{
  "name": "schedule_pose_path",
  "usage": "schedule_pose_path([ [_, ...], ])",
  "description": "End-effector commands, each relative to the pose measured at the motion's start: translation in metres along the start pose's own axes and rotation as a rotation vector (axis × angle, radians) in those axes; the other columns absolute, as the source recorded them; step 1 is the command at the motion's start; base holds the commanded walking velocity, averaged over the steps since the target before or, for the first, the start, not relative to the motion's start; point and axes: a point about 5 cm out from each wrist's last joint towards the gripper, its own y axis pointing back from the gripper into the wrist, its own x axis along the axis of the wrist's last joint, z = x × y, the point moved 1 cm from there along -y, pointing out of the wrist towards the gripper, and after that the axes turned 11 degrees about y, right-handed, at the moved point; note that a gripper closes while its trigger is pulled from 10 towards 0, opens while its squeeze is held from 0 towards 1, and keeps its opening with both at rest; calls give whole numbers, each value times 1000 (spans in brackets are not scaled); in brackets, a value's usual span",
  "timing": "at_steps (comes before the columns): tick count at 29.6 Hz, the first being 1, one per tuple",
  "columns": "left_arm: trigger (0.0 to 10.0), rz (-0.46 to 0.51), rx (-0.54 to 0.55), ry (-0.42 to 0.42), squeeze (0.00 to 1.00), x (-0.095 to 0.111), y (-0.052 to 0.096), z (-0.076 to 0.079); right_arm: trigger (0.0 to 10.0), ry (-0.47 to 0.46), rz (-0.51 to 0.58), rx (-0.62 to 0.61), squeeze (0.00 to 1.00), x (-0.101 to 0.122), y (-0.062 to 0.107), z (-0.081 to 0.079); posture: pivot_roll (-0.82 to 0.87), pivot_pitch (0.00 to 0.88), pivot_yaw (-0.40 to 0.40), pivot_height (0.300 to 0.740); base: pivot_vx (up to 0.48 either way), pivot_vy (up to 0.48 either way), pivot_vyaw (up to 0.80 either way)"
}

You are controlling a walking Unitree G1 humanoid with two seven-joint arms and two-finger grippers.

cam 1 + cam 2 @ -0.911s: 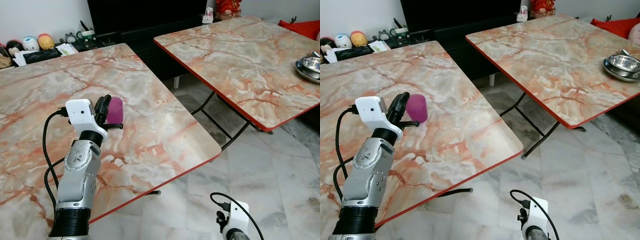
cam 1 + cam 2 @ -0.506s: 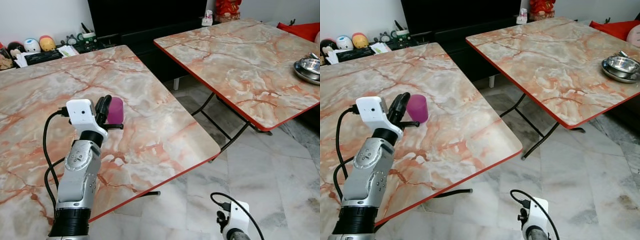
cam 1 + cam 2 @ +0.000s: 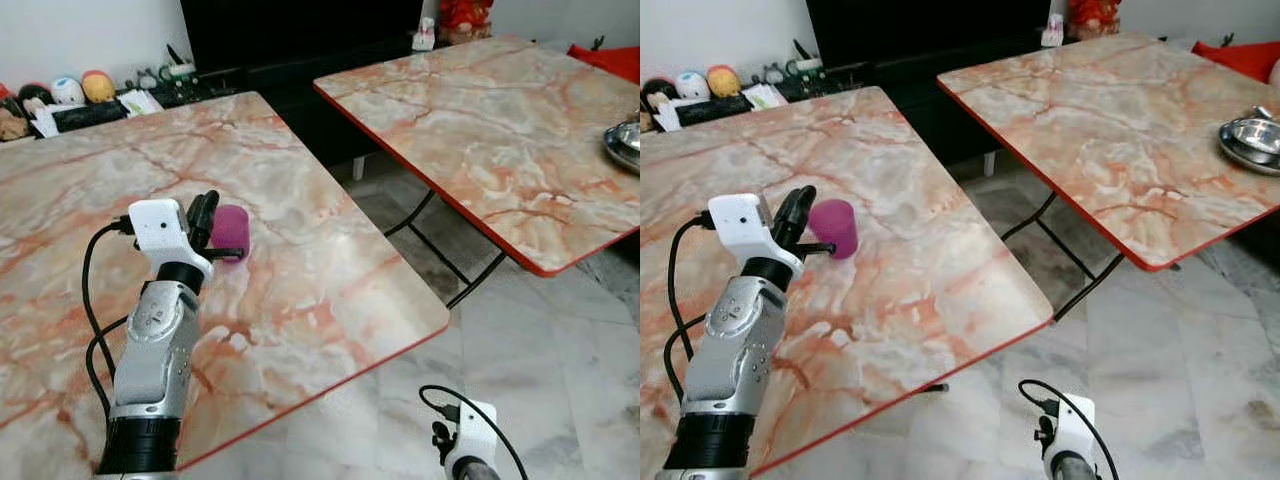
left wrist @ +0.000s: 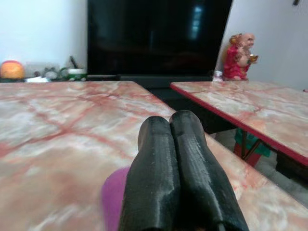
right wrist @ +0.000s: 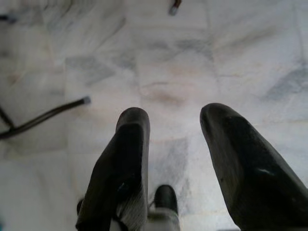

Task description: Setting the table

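Note:
A purple cup (image 3: 231, 229) stands on the near marble table (image 3: 310, 290), at least two hands' widths from its right edge. My left gripper (image 3: 209, 203) is right beside the cup on its left, fingers pointing up and away. In the left wrist view the two black fingers (image 4: 185, 159) are pressed together, shut, with the cup (image 4: 113, 198) showing low beside them, outside the jaws. My right gripper (image 5: 174, 111) hangs low over the tiled floor, open and empty; its wrist (image 3: 470, 430) shows at the bottom edge.
A second marble table (image 3: 500, 120) stands to the right across a floor gap, with steel bowls (image 3: 1252, 140) near its right side. A black TV and a low cabinet with toys (image 3: 80, 90) line the far wall. A red figurine (image 4: 242, 53) stands behind.
The camera has shifted a little, sliding the scene right and down. The left gripper stays beside the purple cup, which now looks slightly lower in the view. Right arm unchanged.

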Motion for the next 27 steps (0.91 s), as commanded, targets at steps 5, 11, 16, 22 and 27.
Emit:
schedule_pose_path([
  [5,10000,9,-25,3,0,0,0,5,10000,2,-16,-6,0,-3,1,4,148,49,6,740,51,0,0],
  [11,10000,14,-22,-9,0,3,0,5,10000,7,-17,0,0,-4,1,4,149,50,8,740,0,0,0],
  [16,10000,12,26,-21,0,8,-4,0,10000,16,-19,4,0,-4,0,4,150,52,8,740,0,0,0],
  [22,10000,-65,246,-30,0,11,-15,-22,10000,23,-21,10,0,-4,0,3,145,53,9,740,0,0,0],
  [27,10000,-188,316,-84,0,17,-27,-26,10000,33,-21,14,0,-3,0,3,149,52,10,740,0,0,0],
])
